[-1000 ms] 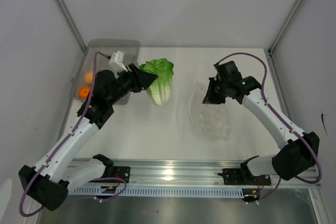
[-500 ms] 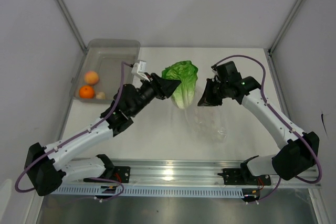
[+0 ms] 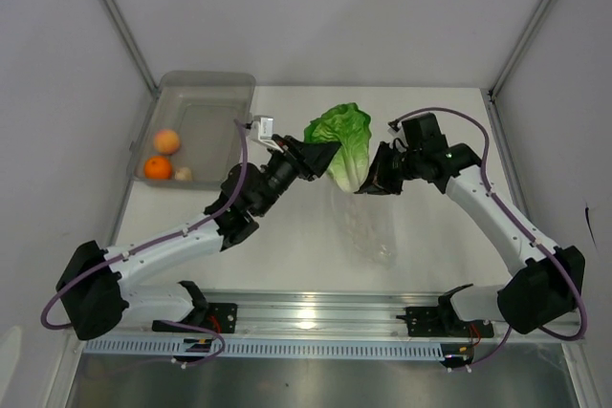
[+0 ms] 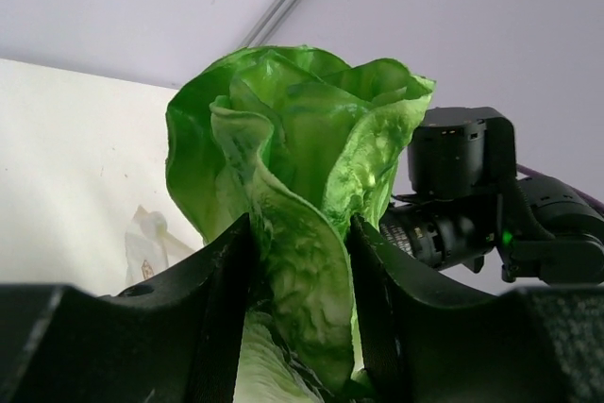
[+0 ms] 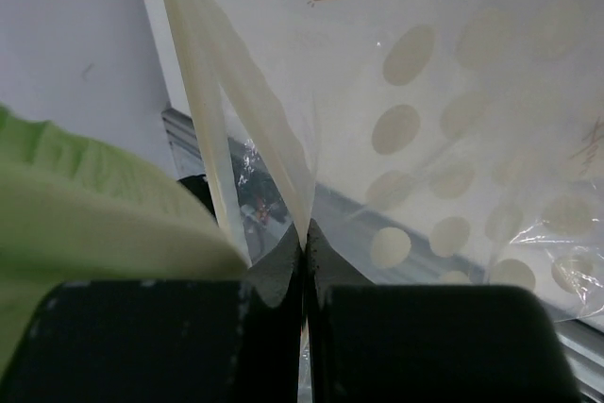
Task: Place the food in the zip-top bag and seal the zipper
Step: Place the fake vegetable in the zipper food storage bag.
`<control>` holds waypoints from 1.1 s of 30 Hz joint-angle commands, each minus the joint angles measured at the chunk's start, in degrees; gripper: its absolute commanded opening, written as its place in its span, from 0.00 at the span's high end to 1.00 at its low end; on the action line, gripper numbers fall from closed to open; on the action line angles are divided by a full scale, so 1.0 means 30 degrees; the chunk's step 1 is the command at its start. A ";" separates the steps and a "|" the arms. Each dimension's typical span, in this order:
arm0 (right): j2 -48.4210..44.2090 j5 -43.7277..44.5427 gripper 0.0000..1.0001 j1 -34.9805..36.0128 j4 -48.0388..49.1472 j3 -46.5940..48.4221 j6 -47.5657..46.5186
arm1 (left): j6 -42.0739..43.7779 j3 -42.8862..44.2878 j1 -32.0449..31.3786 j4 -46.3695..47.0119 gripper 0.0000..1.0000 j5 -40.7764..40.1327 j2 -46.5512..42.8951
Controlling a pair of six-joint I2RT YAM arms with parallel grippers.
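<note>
None is bagged yet: left hand [image 3: 328, 154], half-spread, holds the lettuce head [image 3: 346, 140] beside the zip-top bag [image 3: 378, 231], pinched by the closed right hand [image 3: 367, 183]; orange fruits [image 3: 158, 167] wait at ten o'clock.

lettuce [image 3: 346, 143]: glossy, wrinkled green leaves
zip-top bag [image 3: 375, 228]: clear, crinkly plastic film, shiny
bin [image 3: 207, 76]: translucent grey rigid plastic
table [image 3: 316, 250]: smooth matt white
rail [image 3: 316, 313]: brushed metal, ribbed
</note>
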 commanded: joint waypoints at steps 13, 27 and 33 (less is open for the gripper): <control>-0.2117 -0.2971 1.00 -0.1814 0.2284 -0.0949 0.3171 | 0.1392 -0.1570 -0.0392 0.4307 0.50 0.0704 0.1823; -0.1824 -0.2209 1.00 -0.2253 0.1990 -0.0157 0.2820 | 0.6463 -0.3122 -0.2267 0.2109 0.51 -0.0497 0.0243; -0.1883 -0.2443 1.00 -0.2576 0.2284 -0.0100 0.3494 | 0.6316 -0.4295 -0.2472 0.2637 0.52 -0.0673 -0.0052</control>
